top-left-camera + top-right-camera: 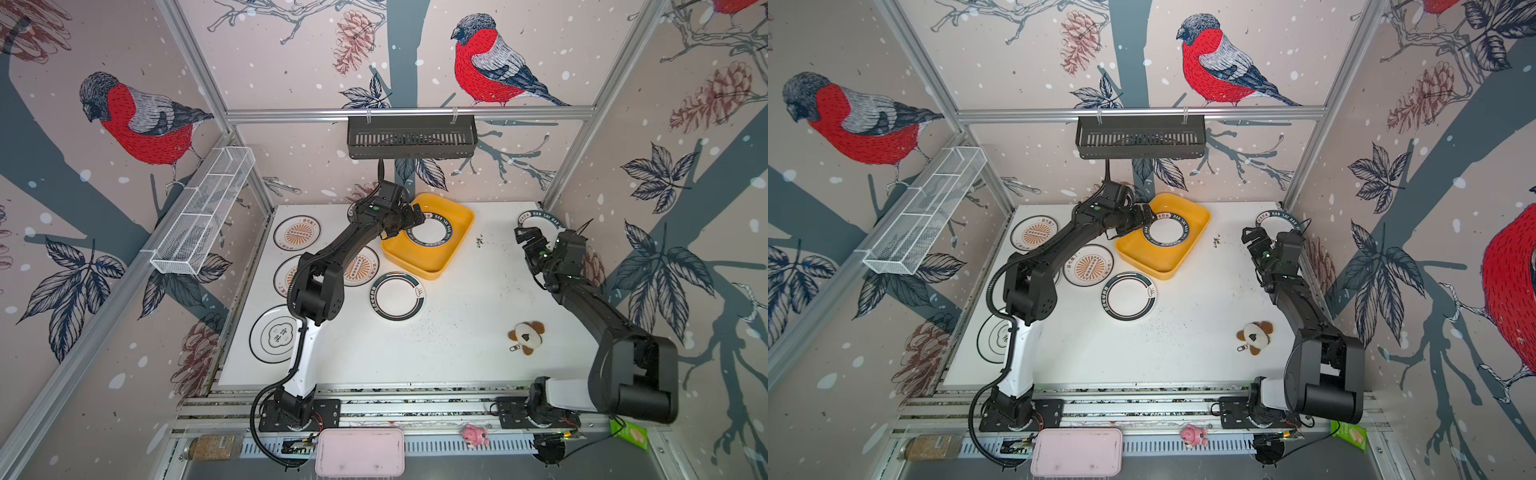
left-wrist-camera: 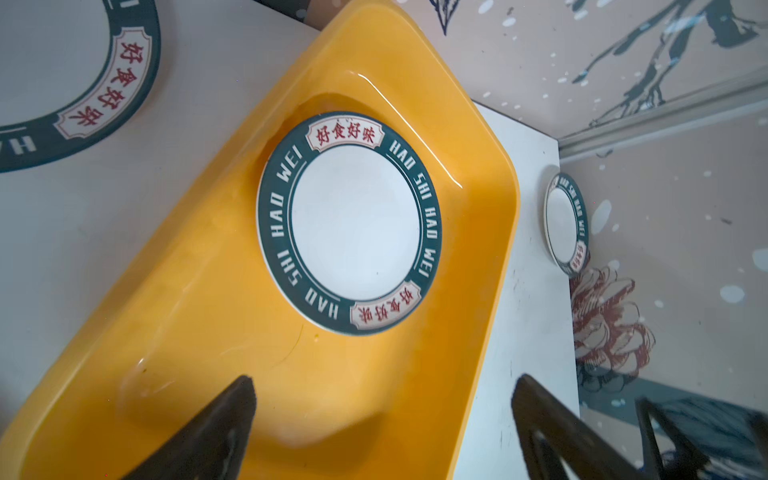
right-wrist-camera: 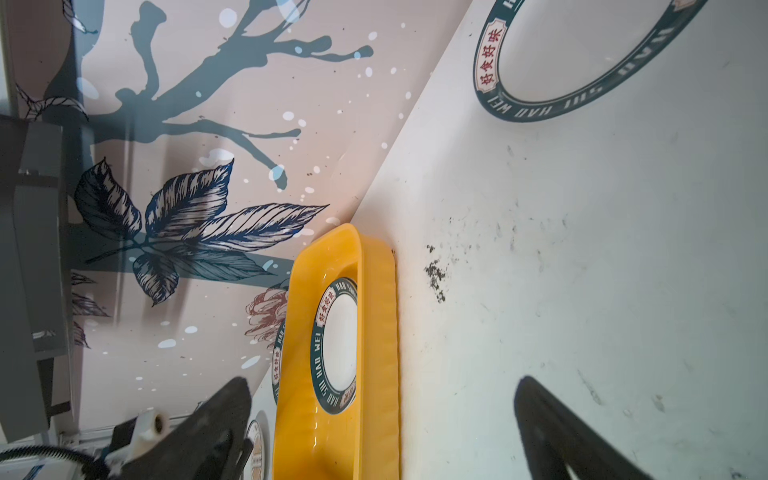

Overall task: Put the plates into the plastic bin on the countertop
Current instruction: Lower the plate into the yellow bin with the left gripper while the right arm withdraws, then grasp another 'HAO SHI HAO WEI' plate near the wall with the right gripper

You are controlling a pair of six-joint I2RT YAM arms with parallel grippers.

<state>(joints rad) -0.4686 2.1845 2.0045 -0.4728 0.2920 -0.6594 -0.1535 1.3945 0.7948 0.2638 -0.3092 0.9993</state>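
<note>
Plates are being loaded into plastic bin (image 1: 419,262); task is being judged as barely started. Left gripper (image 2: 384,386) is being held spread wide over the bin, nothing pinched. Just ahead of its fingertips, one green-rimmed plate (image 2: 349,222) is lying flat on the bin floor, clear of the jaws. Right gripper (image 3: 382,382) is likewise being held spread and empty, hovering near a corner plate (image 1: 538,220) at the far edge of the countertop (image 1: 457,340). One plate is being counted as done. At least seven are being counted as remaining: sunburst plates (image 1: 297,232) and a black-ringed plate (image 1: 274,334) on the left, some partly hidden by the arm (image 1: 316,286), a logo plate (image 1: 397,296) just beside the bin, and a further plate (image 2: 62,83) by the bin's other side.
</note>
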